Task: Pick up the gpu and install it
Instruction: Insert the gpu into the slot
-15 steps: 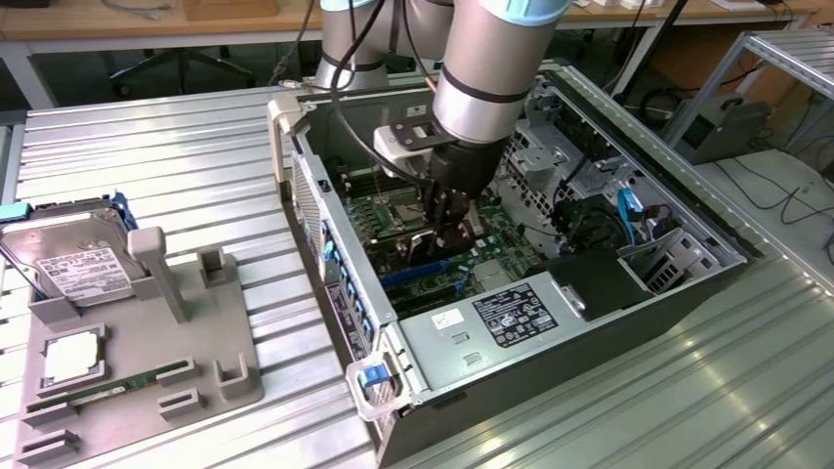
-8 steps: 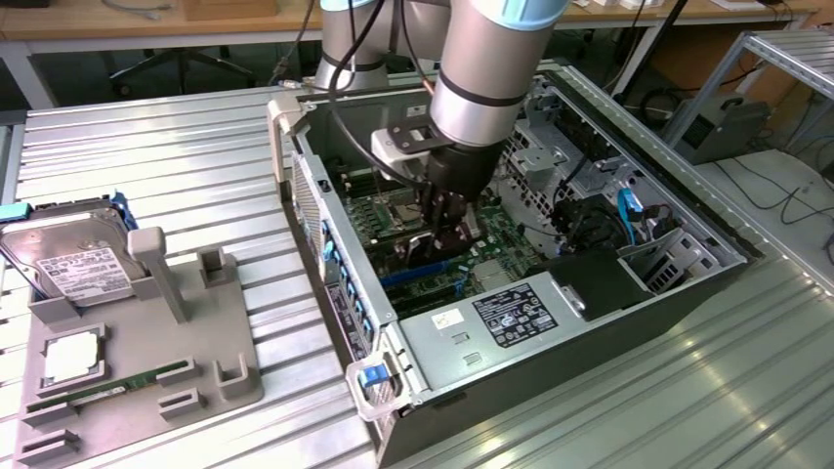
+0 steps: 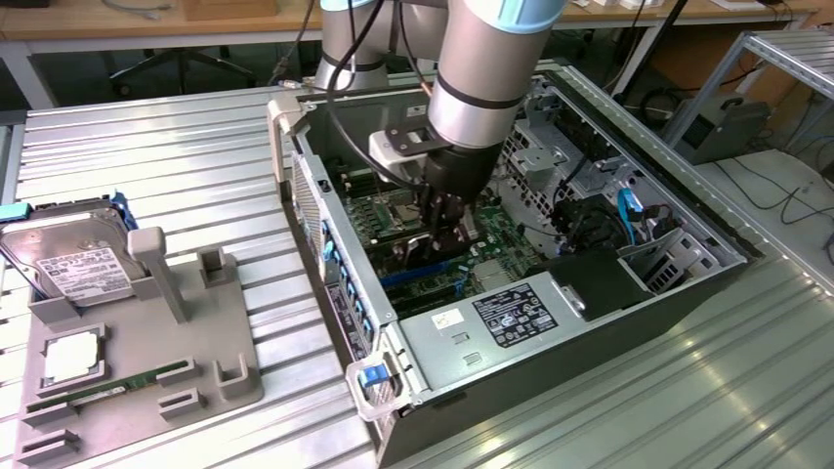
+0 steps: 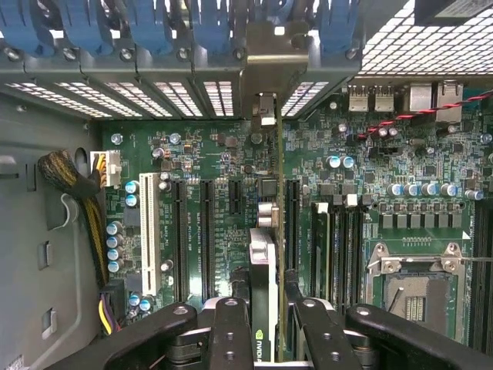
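The work stands at the install step: the black two-fingered gripper (image 4: 266, 327) on the grey robot arm reaches down into the open black and silver computer case (image 3: 678, 210), its fingers (image 4: 231, 331) pinching the gpu (image 4: 263, 262), a thin flat card seen edge-on from the wrist, with a black shroud and a silver metal end bracket (image 4: 266, 58) at its far end. In the wrist view the card hangs just above the green motherboard (image 4: 231, 162), running lengthwise between two long black expansion slots (image 4: 206, 239), its bracket up near the row of perforated silver slot covers with blue clips (image 4: 154, 31) on the case's rear wall. Whether the card's edge already touches a slot cannot be told. In my judgement the pick-up is done and seating is under way; what this calls for is keeping the card upright, lined up along its slot with the bracket meeting the open gap in the rear wall, then steady pressure straight down. In the exterior view, the grey parts tray (image 3: 241, 322) outside the case holds a silver hard drive (image 3: 78, 264) and a narrow green memory stick (image 3: 111, 388).
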Controlling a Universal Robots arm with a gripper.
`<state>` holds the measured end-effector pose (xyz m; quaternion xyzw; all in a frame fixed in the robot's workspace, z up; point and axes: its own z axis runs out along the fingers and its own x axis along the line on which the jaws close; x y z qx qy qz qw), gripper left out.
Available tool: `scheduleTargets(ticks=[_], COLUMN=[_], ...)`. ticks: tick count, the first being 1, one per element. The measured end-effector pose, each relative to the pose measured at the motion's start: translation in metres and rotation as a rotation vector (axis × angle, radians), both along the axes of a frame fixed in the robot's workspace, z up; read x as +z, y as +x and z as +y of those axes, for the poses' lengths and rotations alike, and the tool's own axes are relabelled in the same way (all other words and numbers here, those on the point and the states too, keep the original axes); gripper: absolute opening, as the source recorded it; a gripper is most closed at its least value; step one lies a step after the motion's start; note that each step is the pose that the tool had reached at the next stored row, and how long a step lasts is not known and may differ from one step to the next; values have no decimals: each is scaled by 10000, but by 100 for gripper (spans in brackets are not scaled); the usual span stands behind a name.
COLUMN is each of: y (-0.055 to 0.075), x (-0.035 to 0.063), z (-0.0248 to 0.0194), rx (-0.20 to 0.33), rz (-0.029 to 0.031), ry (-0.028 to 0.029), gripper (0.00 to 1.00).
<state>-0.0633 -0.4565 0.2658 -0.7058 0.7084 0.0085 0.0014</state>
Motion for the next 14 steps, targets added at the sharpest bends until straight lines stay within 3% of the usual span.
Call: scheduleTargets(ticks=[14], y=[-39], x=[-44], z=[5], rx=[-1], rz=[-5], ry=[0], gripper=[27])
